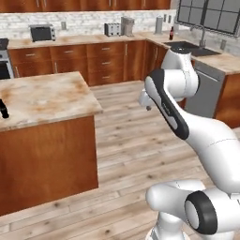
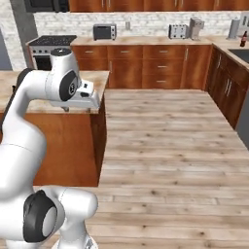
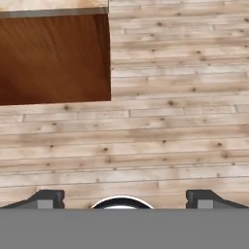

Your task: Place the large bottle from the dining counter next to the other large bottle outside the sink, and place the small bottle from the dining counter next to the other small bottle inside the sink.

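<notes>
The dining counter (image 1: 51, 93) stands at the left, and a small black bottle (image 1: 3, 108) stands on it at the picture's left edge. A dark large bottle with a red label (image 1: 171, 33) stands on the far counter beside the sink (image 1: 187, 47); the same bottle (image 2: 244, 35) appears at the far right in the right base view. My gripper (image 1: 146, 106) hangs over the wooden floor just off the dining counter's corner (image 3: 53, 5), pointing down. Its fingertips (image 3: 46, 199) stand wide apart, open, with nothing between them.
Wooden cabinets line the back wall, with a toaster oven (image 1: 43, 33) and a toaster (image 1: 112, 29) on top. A stove (image 2: 48, 46) stands at the back left. Bare plank floor (image 2: 165, 146) stretches between the island and the sink counter.
</notes>
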